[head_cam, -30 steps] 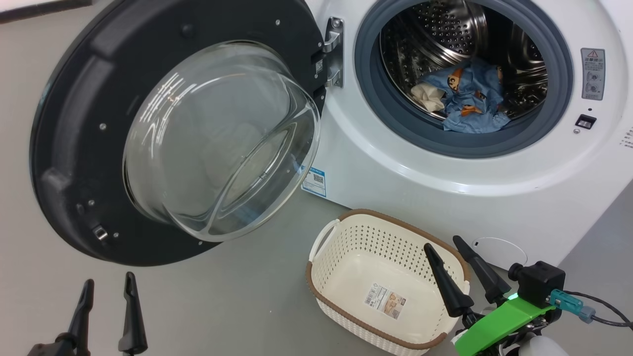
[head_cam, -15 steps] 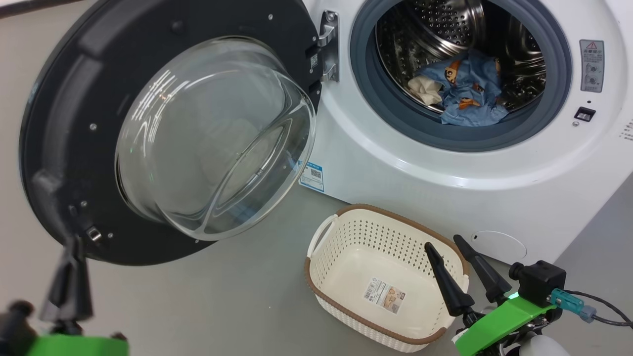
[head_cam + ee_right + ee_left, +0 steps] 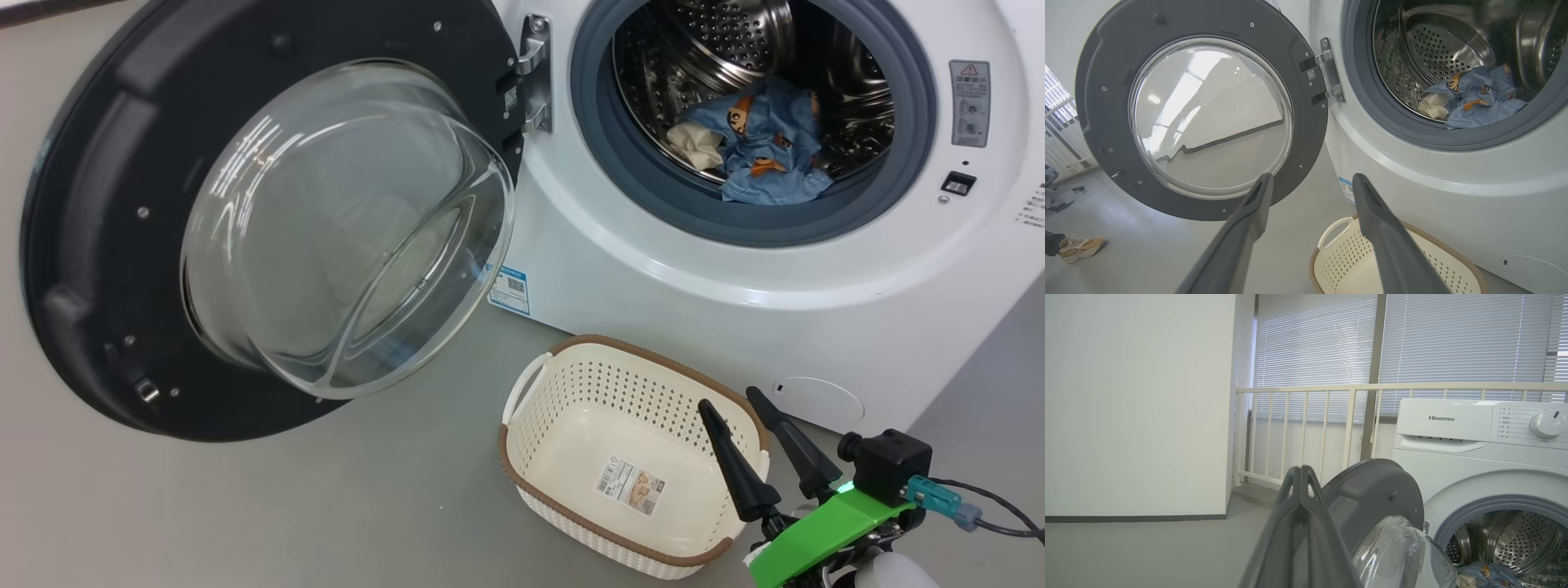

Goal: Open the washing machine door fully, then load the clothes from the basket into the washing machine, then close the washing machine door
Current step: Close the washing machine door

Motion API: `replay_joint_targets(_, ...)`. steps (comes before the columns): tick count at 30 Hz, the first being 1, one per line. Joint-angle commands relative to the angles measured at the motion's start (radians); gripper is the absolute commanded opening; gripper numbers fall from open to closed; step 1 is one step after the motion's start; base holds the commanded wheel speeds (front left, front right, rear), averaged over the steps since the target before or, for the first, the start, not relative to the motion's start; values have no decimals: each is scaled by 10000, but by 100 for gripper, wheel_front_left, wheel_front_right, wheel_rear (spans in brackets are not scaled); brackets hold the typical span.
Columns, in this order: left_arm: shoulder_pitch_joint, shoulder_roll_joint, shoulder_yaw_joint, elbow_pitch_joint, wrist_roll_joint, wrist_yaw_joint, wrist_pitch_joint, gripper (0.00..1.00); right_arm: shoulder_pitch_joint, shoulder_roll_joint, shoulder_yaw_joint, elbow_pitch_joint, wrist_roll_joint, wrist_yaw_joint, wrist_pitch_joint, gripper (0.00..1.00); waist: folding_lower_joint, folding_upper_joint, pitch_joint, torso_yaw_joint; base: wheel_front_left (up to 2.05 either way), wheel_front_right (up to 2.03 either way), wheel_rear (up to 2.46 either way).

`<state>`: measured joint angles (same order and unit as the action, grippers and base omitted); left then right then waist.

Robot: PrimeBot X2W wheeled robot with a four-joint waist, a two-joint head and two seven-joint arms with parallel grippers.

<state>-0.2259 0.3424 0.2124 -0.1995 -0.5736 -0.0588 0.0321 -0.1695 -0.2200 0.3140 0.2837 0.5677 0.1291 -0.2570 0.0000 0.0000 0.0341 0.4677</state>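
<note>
Two tools: the left tool point(image 3: 1300, 470) is clenched, its fingers pressed flat together to the tips with nothing between them. The right tool point(image 3: 728, 398) is released, its fingers spread apart and grasping nothing.
Left tool, place: the left wrist view has it raised in the air, its tips level with the top of the washing machine door point(image 3: 1372, 494), which stands behind and to their right. Whether they touch cannot be told.
Right tool, place: the head view puts it at the lower right, fingertips over the far right corner of the basket point(image 3: 604, 392).
Door: swung wide open on its hinge point(image 3: 532, 73) at the left of the washing machine point(image 3: 694, 302), with the glass bowl bulging toward the robot.
Clothes: the clothes point(image 3: 763, 139) lie bundled low in the steel drum, near the gasket, with a cream piece at their left.
Basket: on the grey floor point(image 3: 326, 506), just before the machine's front and below the opening. A printed label point(image 3: 630, 486) lies on its bottom.
Head view adds: a blue sticker point(image 3: 508, 290) low on the machine's front, partly behind the glass bowl.
Left wrist view adds: the machine's top panel with the Hisense name point(image 3: 1441, 418) and a round dial point(image 3: 1546, 424). A white railing point(image 3: 1306, 428) and closed blinds point(image 3: 1314, 355) stand behind.
Right wrist view adds: a person's foot in a tan trainer point(image 3: 1079, 247) on the floor at the far left, and the right tool's fingers framing the gap between door and machine.
</note>
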Motion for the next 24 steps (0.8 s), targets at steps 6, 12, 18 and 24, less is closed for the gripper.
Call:
replay_joint_targets(6, -1643, 788, 1389, 1015, -2060, -56, 1063, 0, -399, -39, 258, -211, 108, 16, -48, 100, 0, 0, 33, -152, 0, 0, 0)
replay_joint_targets(12, -2687, 1192, 2208, 2953, -3890, -37, 2101, 0, -481, -98, 234, -212, 114, 16, -48, 100, 0, 0, 135, -349, 0, 0, 0)
replay_joint_targets(18, -3844, 1633, 2483, 5043, -5134, 90, 3233, 0, -573, -166, 262, -203, 114, 16, -48, 100, 0, 0, 265, -537, 0, 0, 0)
replay_joint_targets(24, -4774, 1867, 2445, 6631, -5545, 400, 3765, 0, -715, -210, 307, -198, 110, 16, -48, 100, 0, 0, 447, -683, 0, 0, 0)
